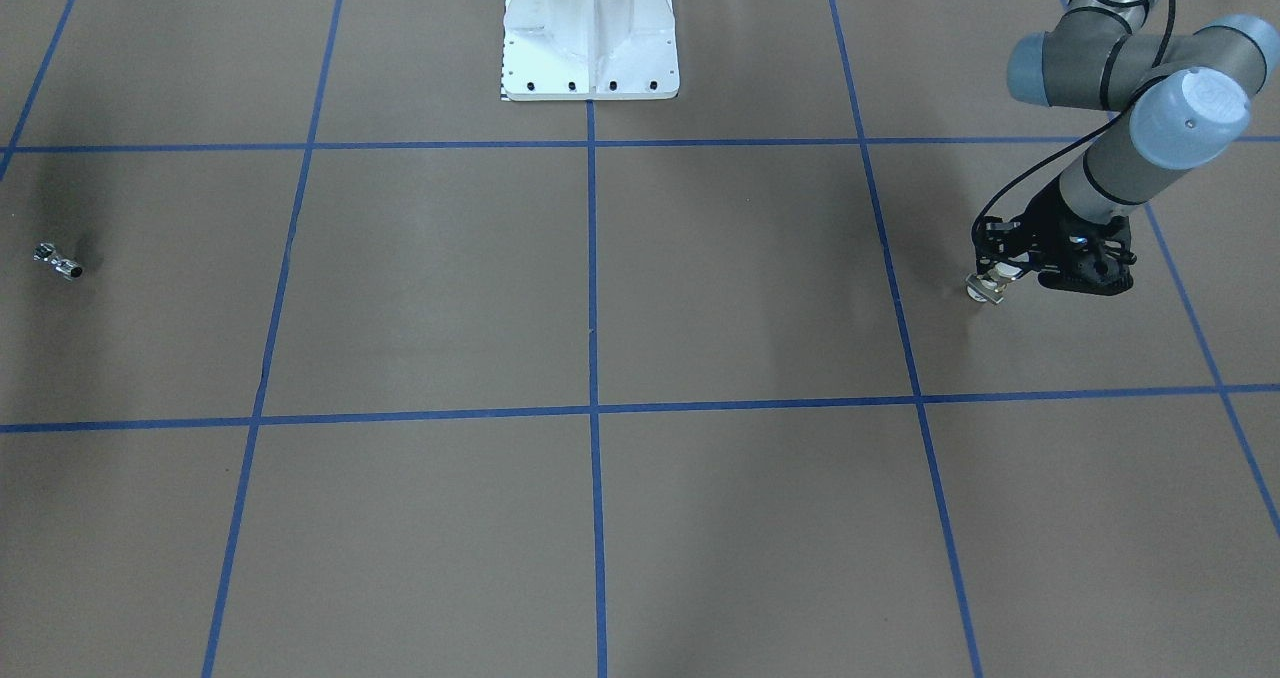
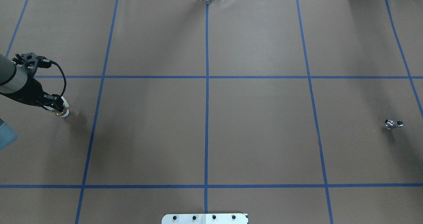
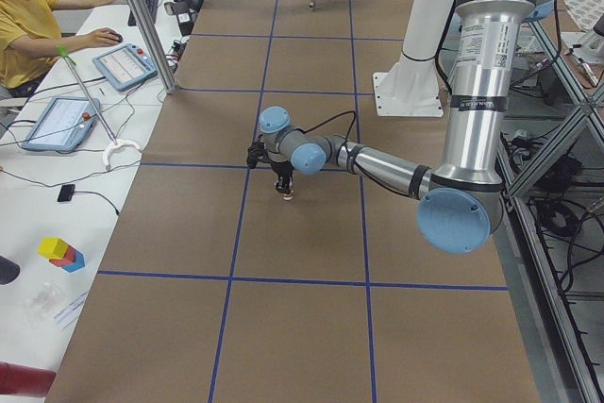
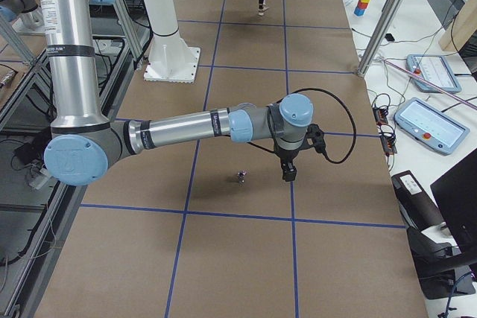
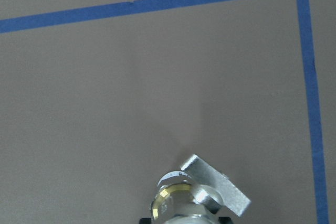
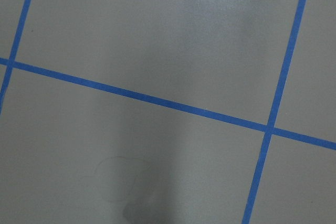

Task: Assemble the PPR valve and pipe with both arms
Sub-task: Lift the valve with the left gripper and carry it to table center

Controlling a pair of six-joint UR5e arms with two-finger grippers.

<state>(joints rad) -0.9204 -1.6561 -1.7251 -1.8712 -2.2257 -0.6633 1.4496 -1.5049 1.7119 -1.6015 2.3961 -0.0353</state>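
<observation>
The PPR valve (image 1: pixel 988 287), with its white collar, brass body and flat tab, is held at the tip of my left gripper (image 1: pixel 1003 276), which is shut on it low over the table at my left side. The overhead view shows the valve (image 2: pixel 63 112) under the same gripper (image 2: pixel 57 107). The left wrist view has the valve (image 5: pixel 197 198) at its bottom edge. The chrome pipe (image 1: pixel 57 260) lies alone on the table at my far right, and the overhead view shows the pipe (image 2: pixel 393 123) there too. My right gripper (image 4: pixel 288 172) hangs beside the pipe (image 4: pixel 241 177); whether it is open or shut I cannot tell.
The white pedestal (image 1: pixel 590 33) stands at the middle of the robot's side. Blue tape lines (image 2: pixel 207 85) divide the brown table cover. In the exterior left view a seated person (image 3: pixel 28 21), tablets (image 3: pixel 58 122) and coloured blocks (image 3: pixel 61 252) are on a side table.
</observation>
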